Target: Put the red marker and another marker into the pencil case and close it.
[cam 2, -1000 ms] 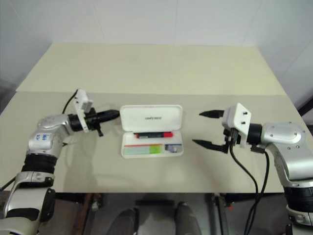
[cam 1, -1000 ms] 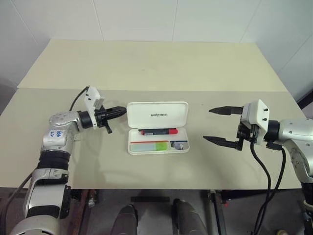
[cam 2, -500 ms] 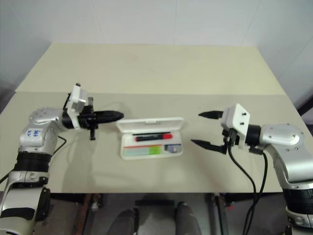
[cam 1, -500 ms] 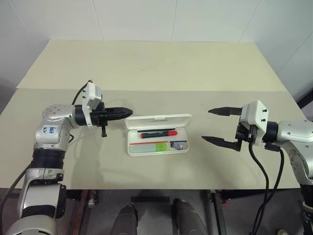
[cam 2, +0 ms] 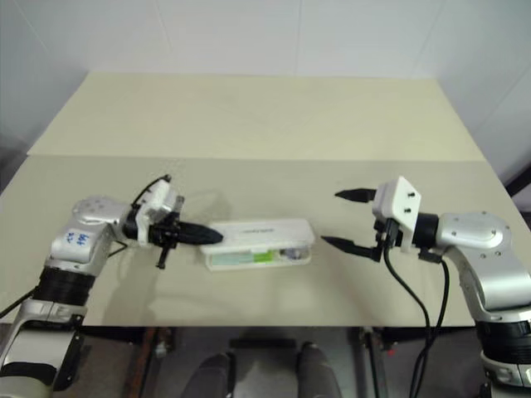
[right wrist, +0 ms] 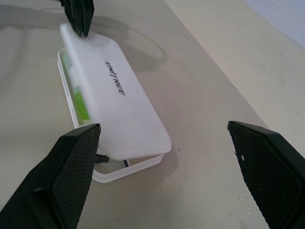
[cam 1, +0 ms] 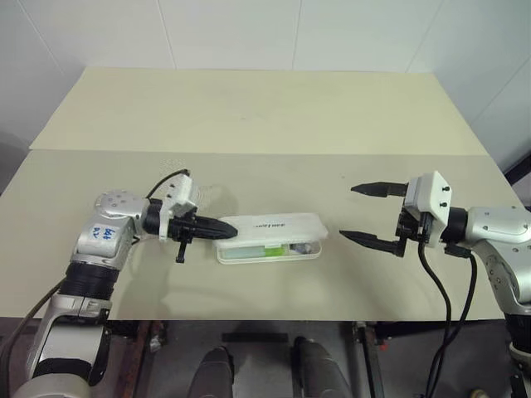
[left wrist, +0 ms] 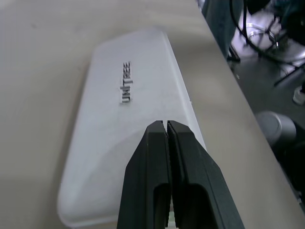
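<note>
A white case [cam 1: 270,236] lies at the centre of a beige desk [cam 1: 249,116], nearer the front edge, its lid lowered almost flat with a thin gap along the front. Through the gap shows the green highlighter [cam 1: 274,249]. The left gripper [cam 1: 226,228], jaws closed and empty, rests its tips on the lid's left end. The right gripper [cam 1: 358,213], jaws spread wide, hovers right of the case, apart from it. The desk's far half lies bare.
</note>
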